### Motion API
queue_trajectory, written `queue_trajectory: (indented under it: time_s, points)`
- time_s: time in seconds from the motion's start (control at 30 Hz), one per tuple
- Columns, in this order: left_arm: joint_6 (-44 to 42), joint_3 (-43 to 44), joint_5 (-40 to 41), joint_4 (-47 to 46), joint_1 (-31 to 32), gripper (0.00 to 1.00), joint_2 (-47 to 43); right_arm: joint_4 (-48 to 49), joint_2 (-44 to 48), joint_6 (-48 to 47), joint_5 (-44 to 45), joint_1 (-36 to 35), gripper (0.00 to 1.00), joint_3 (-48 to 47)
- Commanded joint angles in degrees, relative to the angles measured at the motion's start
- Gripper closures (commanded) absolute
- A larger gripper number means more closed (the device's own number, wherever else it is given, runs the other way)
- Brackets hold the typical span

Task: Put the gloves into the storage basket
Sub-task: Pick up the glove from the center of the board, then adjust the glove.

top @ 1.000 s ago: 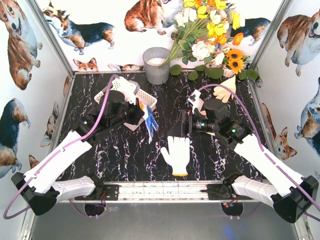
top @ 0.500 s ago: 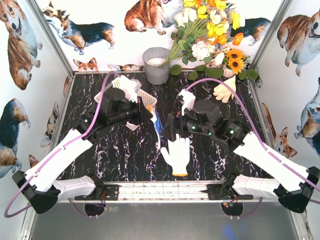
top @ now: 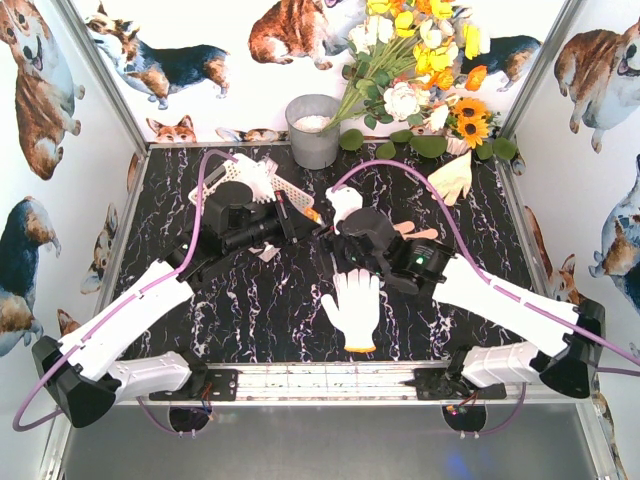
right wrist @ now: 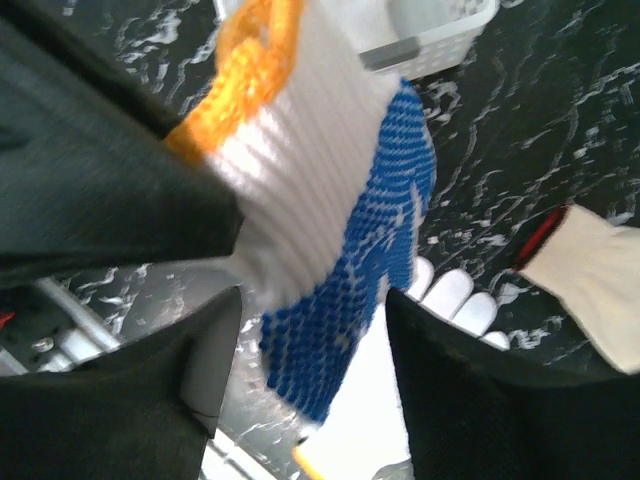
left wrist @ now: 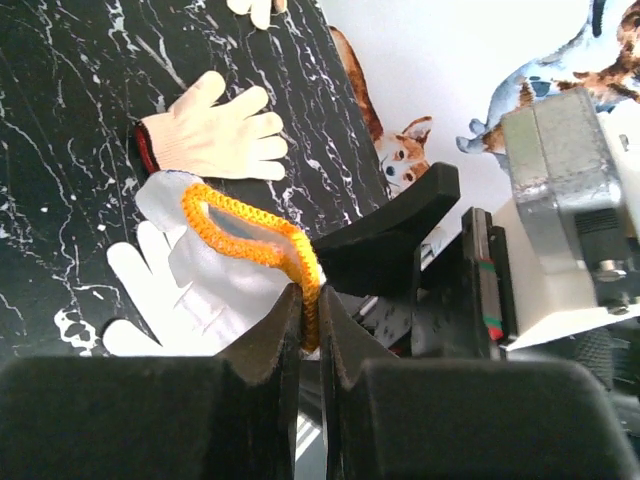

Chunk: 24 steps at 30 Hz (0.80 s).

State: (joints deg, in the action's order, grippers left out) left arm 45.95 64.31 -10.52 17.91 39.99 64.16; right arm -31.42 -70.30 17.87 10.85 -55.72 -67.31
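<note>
Blue-and-white glove point(right wrist: 340, 300) held over the counter point(top: 250, 310)
Left fingers point(left wrist: 262, 352) pinch its orange cuff; right fingers point(right wrist: 450, 400) spread either side of it; storage basket point(top: 245, 175) just beside, farther back; white glove point(top: 355, 308) lies flat nearby.

Top camera looks down over the desk point(top: 250, 310) from behind. Wrist cameras ride close behind left hand point(left wrist: 305, 330) and right hand point(right wrist: 310, 370), both on the blue-and-white glove point(right wrist: 350, 250).

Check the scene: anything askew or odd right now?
Yes: both arms are on one glove. The left gripper pinches the orange cuff of the blue-and-white glove, held off the table, while the right gripper, open, straddles its body near the storage basket.
</note>
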Motion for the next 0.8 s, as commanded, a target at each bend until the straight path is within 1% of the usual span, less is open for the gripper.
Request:
queue_trajectory:
  time_s: [0.0, 0.03, 0.07, 0.1, 0.13, 0.23, 0.27, 0.3, 0.33, 0.4, 0.47, 0.5, 0.57, 0.67, 0.77]
  points:
    - [2.62, -0.73, -2.28, -4.75, -0.39, 1.00, -1.52, 5.58, 0.31, 0.56, 10.36, -0.35, 0.51, -2.22]
    - [2.34, -0.74, -1.93, -4.16, -0.40, 1.00, -1.83, 5.97, 0.52, 0.77, 11.01, -0.35, 0.64, -1.91]
    - [1.92, -0.73, -1.38, -3.47, -0.41, 1.00, -2.11, 6.33, 0.77, 0.96, 11.27, -0.31, 0.81, -1.74]
    - [1.28, -0.68, -0.96, -2.67, -0.51, 1.00, -2.52, 6.29, 0.98, 1.33, 11.29, -0.27, 0.95, -1.66]
    - [0.69, -0.61, -0.35, -1.78, -0.60, 0.92, -2.92, 6.02, 1.30, 2.01, 11.35, -0.20, 1.00, -1.55]
    - [-1.20, -0.97, 2.41, -0.37, -0.74, 0.50, -4.57, 5.65, 2.61, 5.73, 8.38, 1.25, 1.00, -0.69]
    - [-1.70, -1.35, 3.38, -0.34, -0.78, 0.40, -5.30, 5.82, 3.22, 7.77, 6.39, 2.07, 1.00, -0.09]
    - [-2.00, -1.71, 4.48, -0.31, -0.81, 0.34, -5.93, 6.30, 3.92, 9.47, 3.87, 3.19, 1.00, 0.69]
    - [-2.02, -2.16, 5.29, -0.41, -0.83, 0.31, -6.50, 7.30, 4.74, 11.00, 0.85, 4.26, 1.00, 1.67]
    - [-1.70, -2.88, 5.81, -1.14, -0.79, 0.28, -7.08, 9.81, 5.84, 14.68, -4.10, 6.43, 1.00, 4.03]
    - [-2.07, -3.57, 3.81, -3.32, -0.79, 0.25, -7.16, 14.96, 9.03, 17.45, -11.74, 8.75, 1.00, 7.50]
    - [-3.19, -3.77, 2.54, -4.75, -0.79, 0.23, -7.06, 17.85, 9.82, 18.17, -16.31, 9.76, 1.00, 8.86]
    - [-7.10, -3.29, 1.20, -4.88, -0.92, 0.19, -7.14, 19.61, 11.00, 18.89, -22.27, 11.62, 1.00, 9.77]
    - [-14.75, -1.96, 0.27, -3.08, -1.60, 0.13, -8.54, 15.53, 11.16, 16.35, -31.12, 14.79, 1.00, 7.82]
    - [-22.72, -0.48, -4.48, -1.24, -2.42, 0.08, -9.31, 9.31, 10.62, 13.30, -39.47, 17.51, 1.00, 5.09]
